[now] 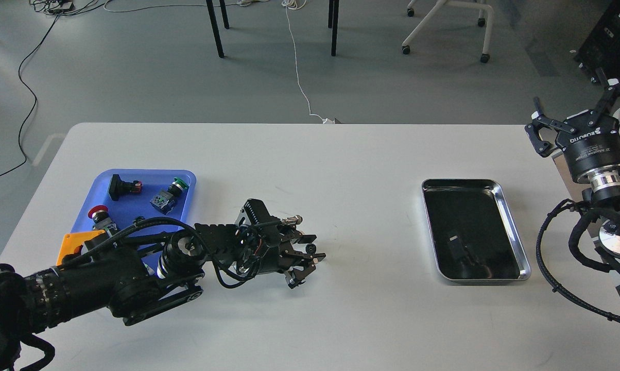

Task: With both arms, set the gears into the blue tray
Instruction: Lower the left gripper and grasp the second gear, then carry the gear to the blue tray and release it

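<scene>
Head view takes in a white table with the blue tray at its left side. On the tray lie a black push-button with a red tip, a green-capped switch and a red mushroom button; an orange block sits at its near corner. The left arm lies low across the tray's near end, and its left gripper is just off the tray's right side, fingers narrowly parted around a small dark gear; whether they grip it I cannot tell. Well apart on the right stands a steel tray with a dark inside. The right gripper is raised off the table's right edge, fingers spread wide, holding nothing. Beyond lie grey floor, cables, table legs and a wheeled chair base.
</scene>
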Tool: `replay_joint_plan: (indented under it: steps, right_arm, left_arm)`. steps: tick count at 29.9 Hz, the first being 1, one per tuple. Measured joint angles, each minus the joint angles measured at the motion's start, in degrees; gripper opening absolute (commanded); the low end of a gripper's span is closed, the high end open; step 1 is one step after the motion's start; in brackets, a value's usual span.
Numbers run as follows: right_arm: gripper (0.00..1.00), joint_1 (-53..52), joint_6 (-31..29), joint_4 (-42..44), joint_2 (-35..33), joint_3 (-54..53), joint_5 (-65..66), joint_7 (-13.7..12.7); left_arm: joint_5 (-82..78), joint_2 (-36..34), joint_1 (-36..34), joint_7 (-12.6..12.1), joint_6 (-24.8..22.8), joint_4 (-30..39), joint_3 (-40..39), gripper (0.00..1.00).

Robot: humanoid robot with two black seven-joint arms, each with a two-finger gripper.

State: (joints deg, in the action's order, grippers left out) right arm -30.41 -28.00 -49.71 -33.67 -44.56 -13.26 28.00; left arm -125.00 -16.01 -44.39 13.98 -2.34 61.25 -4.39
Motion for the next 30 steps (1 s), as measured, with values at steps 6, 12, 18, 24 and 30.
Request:
replay_joint_plan:
  steps: [6,12,18,24,30]
  right_arm:
    - [0.99,0.0,0.0,0.0,-0.4,-0.2,0.0,0.0]
    - [0.99,0.0,0.0,0.0,-0.6,-0.6,0.0,0.0]
    - [0.99,-0.1,0.0,0.0,-0.6,-0.8,0.0,0.0]
    - [0.99,-0.2,0.0,0.0,-0.8,-0.8,0.0,0.0]
    - [0.99,-0.6,0.0,0.0,-0.8,-0.8,0.0,0.0]
  left_arm:
    - [0.0,0.0,0.5,0.1,0.1,-0.9,-0.1,0.29]
    - [0.0,-0.1,1.5,0.0,0.2,-1.1,-0.4,0.20]
    - [0.0,-1.1,1.5,-0.2,0.1,-1.0,-1.1,0.17]
    - [0.0,-5.8,0.6,0.1,0.7,4.9,-7.6,0.17]
    - [4.0,-17.0,-0.4,0.5,0.8,12.3,-9.9,0.17]
